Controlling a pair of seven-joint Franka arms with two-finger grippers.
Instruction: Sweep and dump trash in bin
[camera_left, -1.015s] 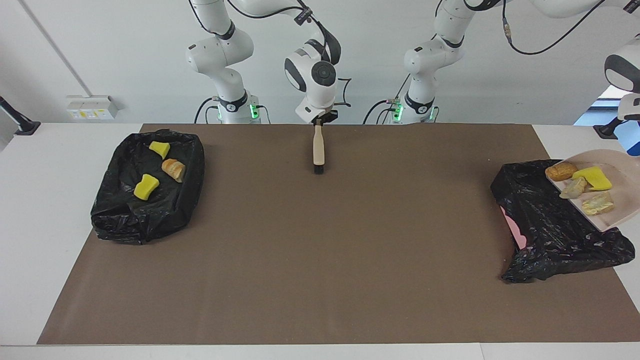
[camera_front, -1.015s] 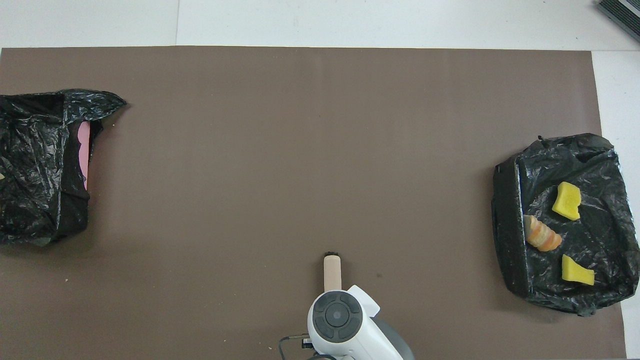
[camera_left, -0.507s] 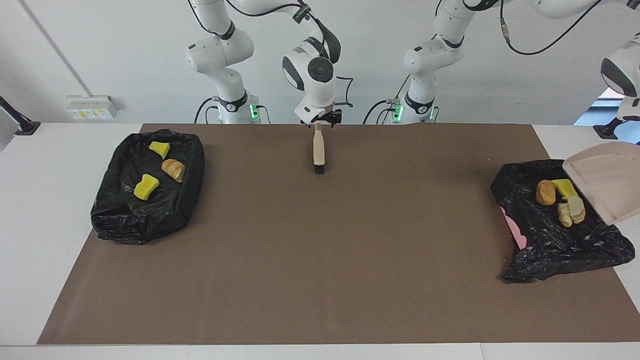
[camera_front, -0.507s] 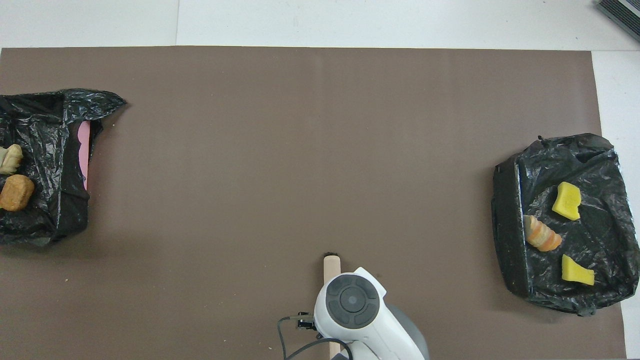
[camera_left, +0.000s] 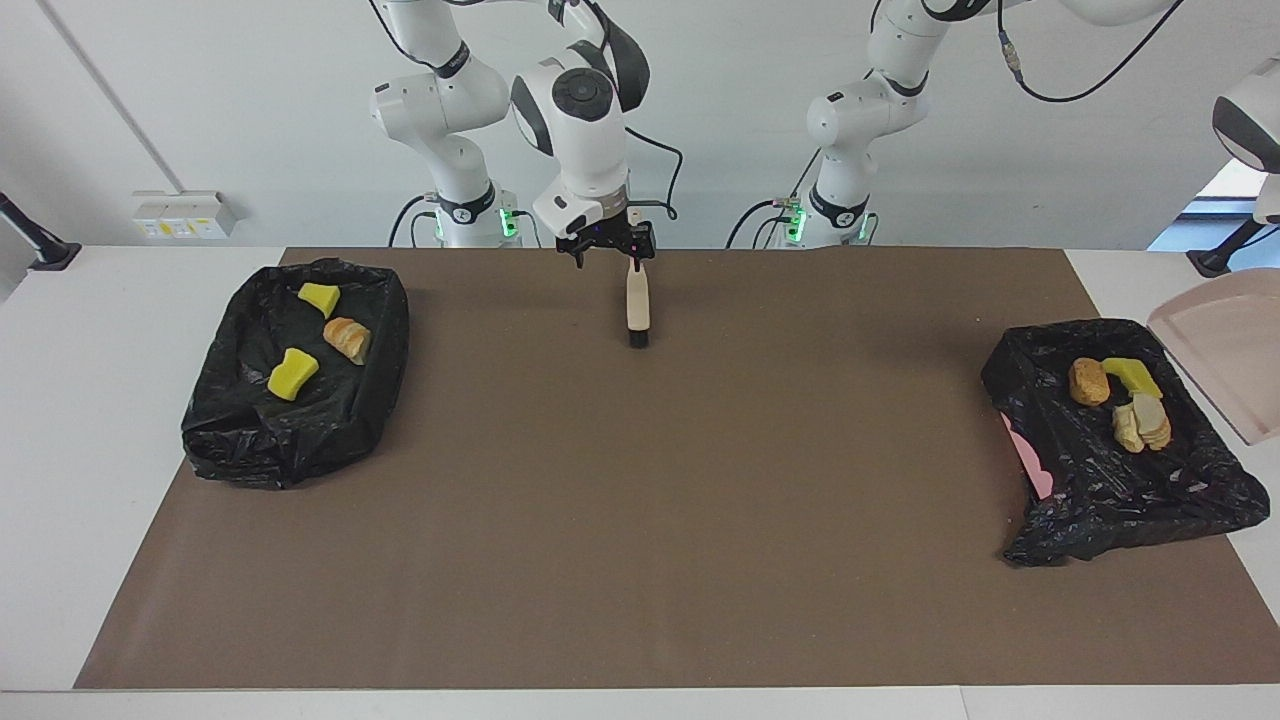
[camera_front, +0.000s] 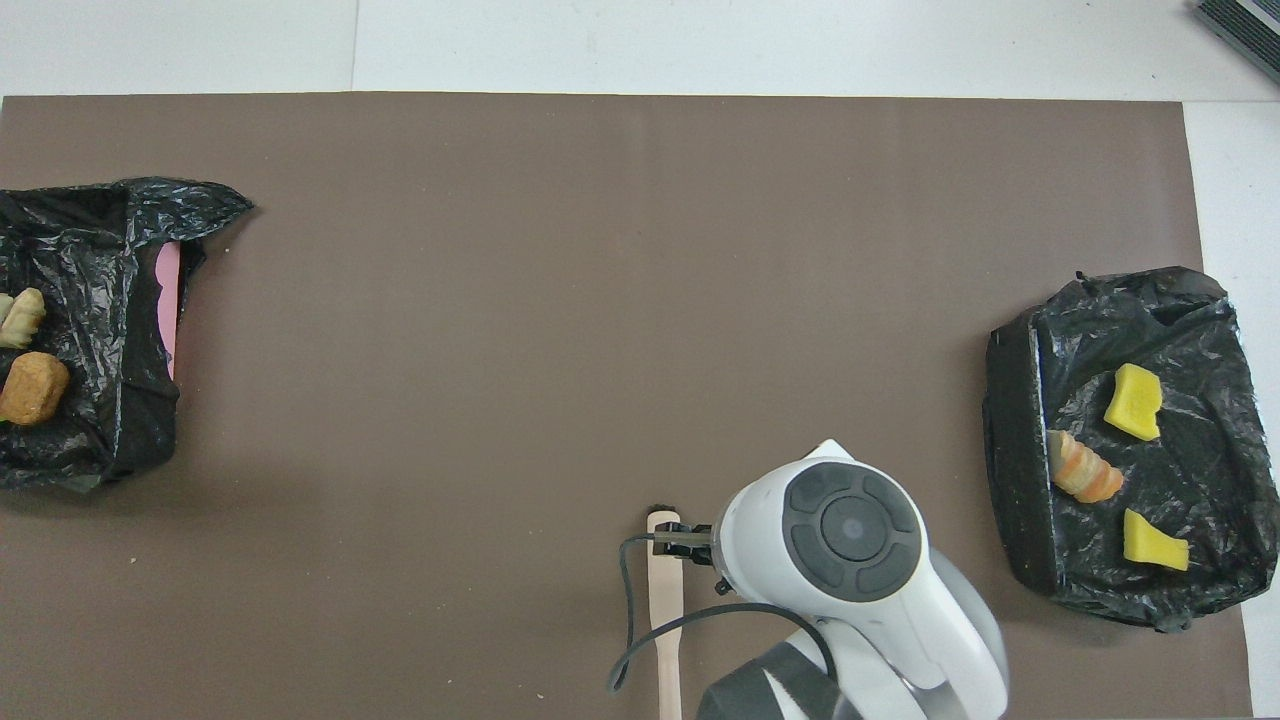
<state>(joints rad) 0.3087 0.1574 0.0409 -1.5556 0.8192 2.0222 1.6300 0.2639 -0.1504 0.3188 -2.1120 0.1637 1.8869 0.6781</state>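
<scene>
Right gripper hangs over the brown paper mat at the robots' edge, mid-table, fingers spread wide, holding nothing. Small brush with a pale wooden handle and black bristles lies flat on the mat, handle end toward the robots; can't tell if it and the gripper's fingertip touch. Left gripper is out of frame and closed; what it grips can't be seen. Pale pink plastic dustpan is up in the air, tilted, empty, over the edge of the black-bag-lined pink bin at the left arm's end of the table. In that bin: round brown crusty chunk, yellow sponge chunk, two pale tan bread pieces. Second black-bag-lined bin at the right arm's end holds two yellow sponge chunks and one tan bread chunk. All seven trash pieces sit in bins.
</scene>
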